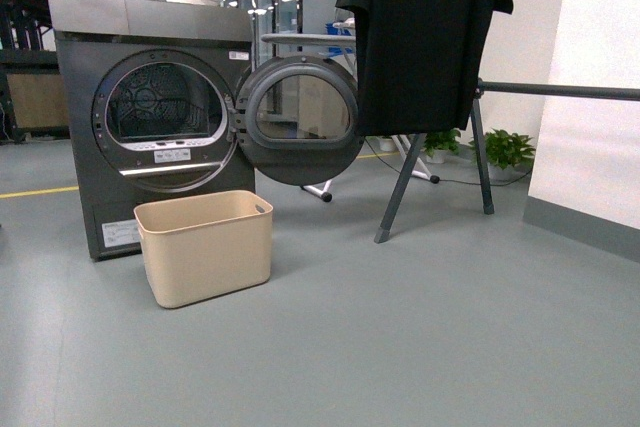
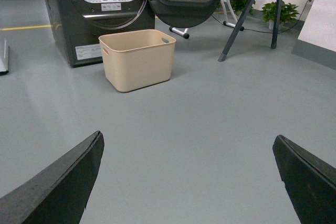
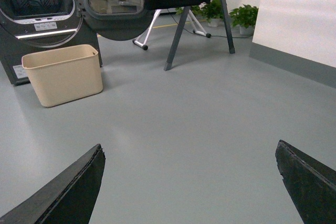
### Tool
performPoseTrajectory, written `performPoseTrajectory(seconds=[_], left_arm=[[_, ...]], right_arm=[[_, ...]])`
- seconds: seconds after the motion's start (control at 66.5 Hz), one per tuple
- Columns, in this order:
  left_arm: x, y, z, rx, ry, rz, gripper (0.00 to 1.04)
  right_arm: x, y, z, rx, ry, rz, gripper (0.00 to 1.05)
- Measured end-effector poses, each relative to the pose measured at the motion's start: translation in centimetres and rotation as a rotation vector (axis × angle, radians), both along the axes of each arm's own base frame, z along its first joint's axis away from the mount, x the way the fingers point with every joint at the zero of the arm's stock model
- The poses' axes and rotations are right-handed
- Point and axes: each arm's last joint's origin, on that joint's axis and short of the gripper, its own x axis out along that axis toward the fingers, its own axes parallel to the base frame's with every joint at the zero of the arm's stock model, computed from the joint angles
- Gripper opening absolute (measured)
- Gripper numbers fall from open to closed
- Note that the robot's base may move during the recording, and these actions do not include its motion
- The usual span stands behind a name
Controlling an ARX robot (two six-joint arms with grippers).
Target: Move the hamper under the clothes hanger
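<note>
The beige hamper (image 1: 205, 245) stands empty on the grey floor right in front of the dark dryer; it also shows as the hamper (image 2: 137, 59) and the hamper (image 3: 64, 74) in the wrist views. The clothes hanger (image 1: 560, 91), a dark bar on splayed legs, stands to the right with a black T-shirt (image 1: 425, 37) hanging from it. Its legs show as the clothes hanger (image 2: 239, 24) and the clothes hanger (image 3: 177, 34). My left gripper (image 2: 187, 142) and right gripper (image 3: 189, 150) are both open over bare floor, well short of the hamper. Neither arm appears in the front view.
The dryer (image 1: 150, 112) has its round door (image 1: 300, 119) swung open to the right, above the hamper's far side. A white wall (image 1: 590, 127) with a grey skirting runs along the right. Potted plants (image 1: 505, 152) and a cable lie behind the rack.
</note>
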Motion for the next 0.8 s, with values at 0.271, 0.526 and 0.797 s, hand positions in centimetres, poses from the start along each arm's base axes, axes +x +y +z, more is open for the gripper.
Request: performPoseTrajectory(seconds=[0.271, 0.526, 0.797], left_arm=[[0.0, 0.0, 0.0, 0.0, 0.0, 0.0, 0.98], [-0.01, 0.0, 0.01, 0.0, -0.001, 0.0, 0.98], [0.0, 0.0, 0.0, 0.0, 0.0, 0.0, 0.98]], right_arm=[[0.0, 0.0, 0.0, 0.0, 0.0, 0.0, 0.97], [0.0, 0.0, 0.0, 0.0, 0.0, 0.0, 0.97], [0.0, 0.0, 0.0, 0.0, 0.0, 0.0, 0.97]])
